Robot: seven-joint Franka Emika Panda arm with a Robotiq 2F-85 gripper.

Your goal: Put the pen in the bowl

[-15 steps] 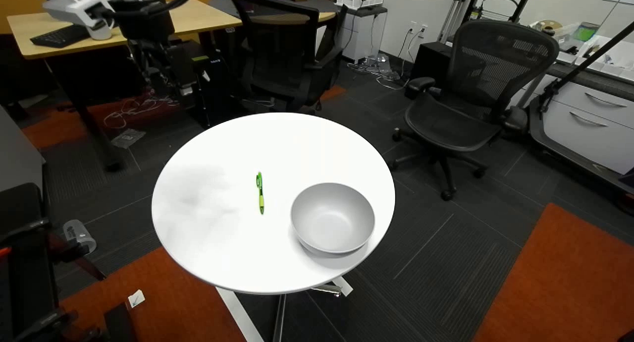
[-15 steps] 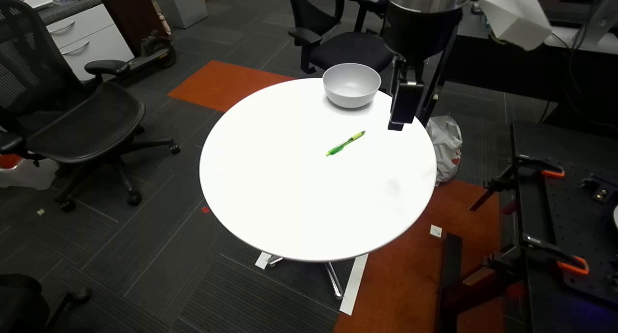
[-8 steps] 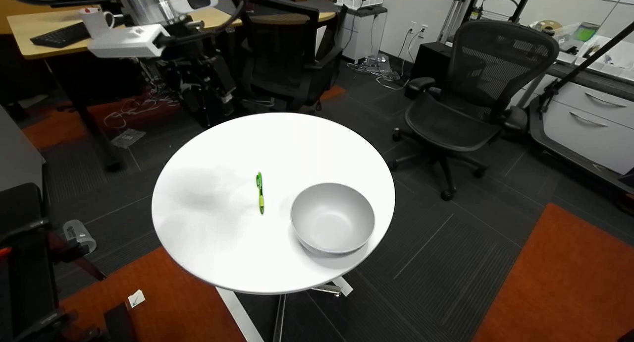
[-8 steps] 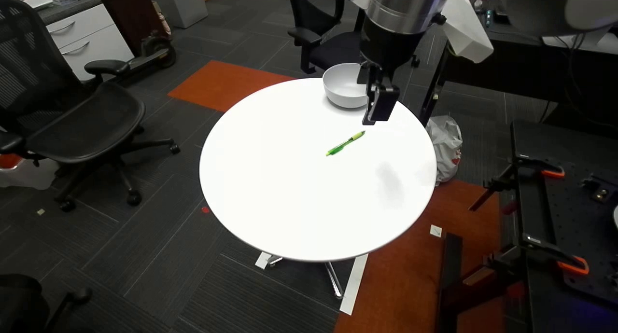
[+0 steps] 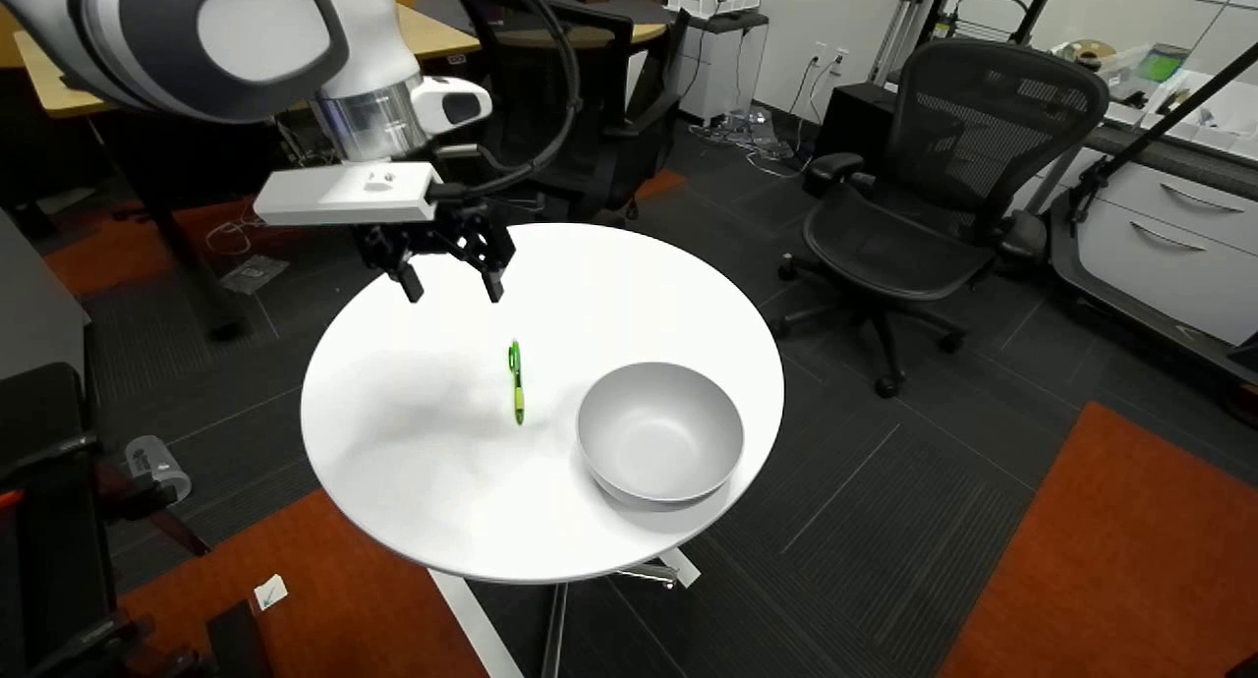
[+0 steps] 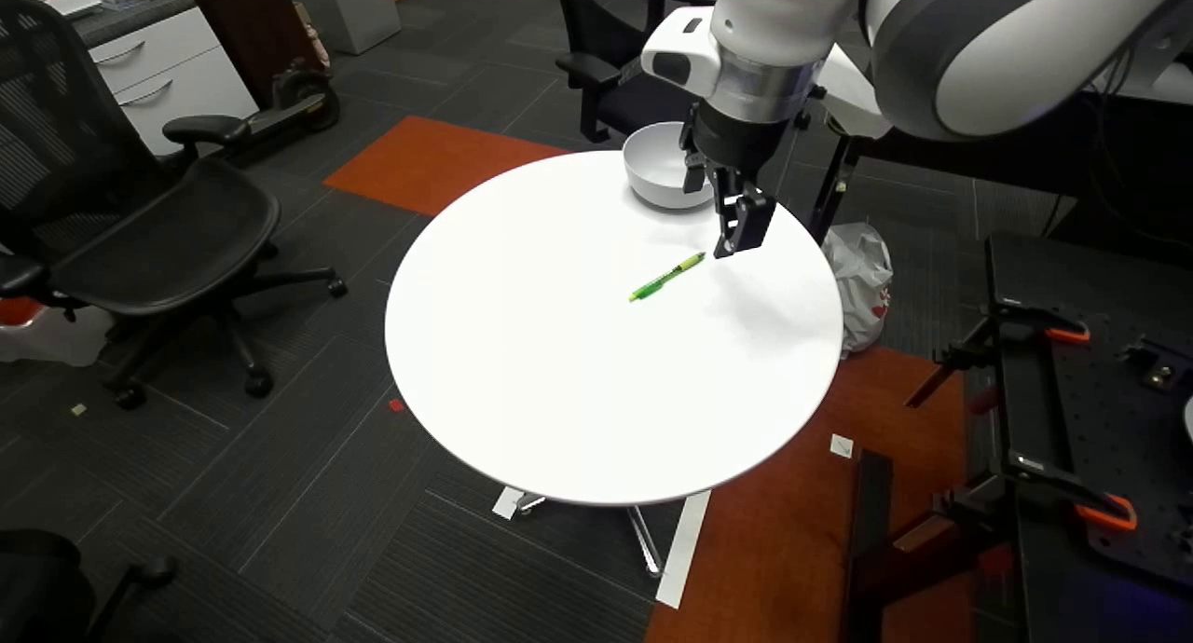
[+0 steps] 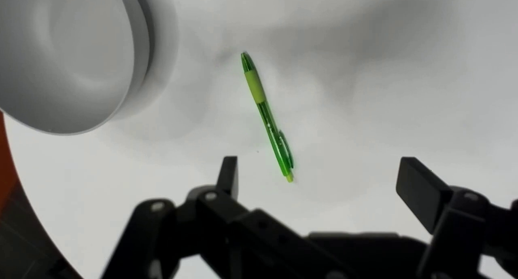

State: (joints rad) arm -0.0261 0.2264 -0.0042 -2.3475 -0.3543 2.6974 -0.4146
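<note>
The thin green pen (image 5: pixel 517 383) lies flat on the round white table (image 5: pixel 442 511). It also shows in an exterior view (image 6: pixel 667 277) and whole in the wrist view (image 7: pixel 266 113). The light grey bowl (image 5: pixel 660 442) stands upright beside the pen near the table's edge, and its inside shows nothing in it. My arm partly hides it in an exterior view (image 6: pixel 657 172); the wrist view cuts it off at the upper left (image 7: pixel 89 40). My gripper (image 5: pixel 453 293) points down above the table, open and empty. In the wrist view, its fingers (image 7: pixel 317 170) are wide apart, with the pen's clip end lying between and beyond them.
A black mesh chair (image 5: pixel 943 167) stands on the floor past the table. Another dark chair (image 5: pixel 550 98) and a wooden desk (image 5: pixel 432 34) are behind the arm. A black workbench with orange-tipped clamps (image 6: pixel 1081 419) stands beside the table.
My arm has swung in and come down, so the gripper now hangs over the table close to the pen and points more straight down. The pen and the bowl have not moved.
</note>
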